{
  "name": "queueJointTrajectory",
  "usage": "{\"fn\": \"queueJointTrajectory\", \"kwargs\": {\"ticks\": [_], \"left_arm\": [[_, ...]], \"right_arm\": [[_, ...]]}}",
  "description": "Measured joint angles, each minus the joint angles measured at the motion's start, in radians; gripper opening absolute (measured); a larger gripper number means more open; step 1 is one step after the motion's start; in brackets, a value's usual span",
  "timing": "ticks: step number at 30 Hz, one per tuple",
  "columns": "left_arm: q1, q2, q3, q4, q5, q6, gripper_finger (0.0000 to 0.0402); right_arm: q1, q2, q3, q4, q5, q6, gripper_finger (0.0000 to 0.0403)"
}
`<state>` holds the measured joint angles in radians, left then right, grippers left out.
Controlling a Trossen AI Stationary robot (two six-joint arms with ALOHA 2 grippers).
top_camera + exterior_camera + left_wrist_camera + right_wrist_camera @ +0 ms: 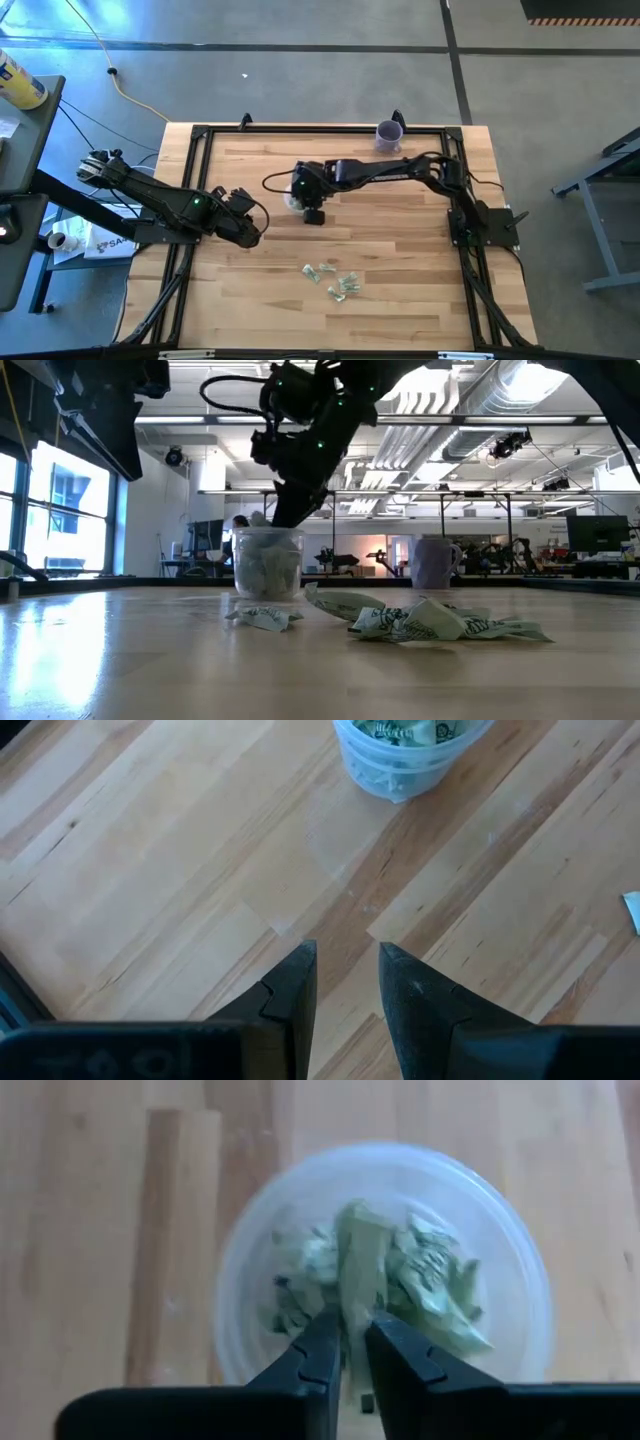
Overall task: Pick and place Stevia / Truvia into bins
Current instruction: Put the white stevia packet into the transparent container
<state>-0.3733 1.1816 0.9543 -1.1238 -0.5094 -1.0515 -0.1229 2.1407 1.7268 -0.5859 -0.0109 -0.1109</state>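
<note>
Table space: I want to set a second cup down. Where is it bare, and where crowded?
Bare: wood between the left gripper and the loose packets, and between those and the right arm's base. Crowded: around the cup, under the right gripper.

Pale blond wood, striped in long planks, across the counter (400, 230), with a black frame along its edges. Whitish, see-through plastic for the cup (385, 1270), stuffed with green-and-white printed packets (420, 1280). More green-and-white packets (430, 622) loose on the wood, crumpled, with dark green lettering. Soft lilac on the mug (389, 134). Matte black on the right claw (347, 1345) and the left claw (345, 980) alike. Grey on the floor (300, 70).
</note>
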Motion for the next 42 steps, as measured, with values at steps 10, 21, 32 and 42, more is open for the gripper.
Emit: {"fn": "queueJointTrajectory", "kwargs": {"ticks": [10,21,32,42], "left_arm": [[0.000,0.000,0.000,-0.001,-0.002,0.000,0.0143],[0.000,0.000,0.000,-0.001,-0.002,0.008,0.0143],[0.000,0.000,0.000,0.000,0.015,0.014,0.0143],[0.000,0.000,0.000,-0.001,0.053,0.248,0.0143]], "right_arm": [[0.001,-0.046,-0.007,-0.029,0.002,-0.005,0.0131],[0.046,-0.130,-0.021,-0.346,-0.109,-0.173,0.0198],[0.218,-0.145,-0.258,-0.213,-0.208,-0.019,0.0179],[0.350,-0.144,-0.314,0.013,-0.086,0.235,0.0211]]}}
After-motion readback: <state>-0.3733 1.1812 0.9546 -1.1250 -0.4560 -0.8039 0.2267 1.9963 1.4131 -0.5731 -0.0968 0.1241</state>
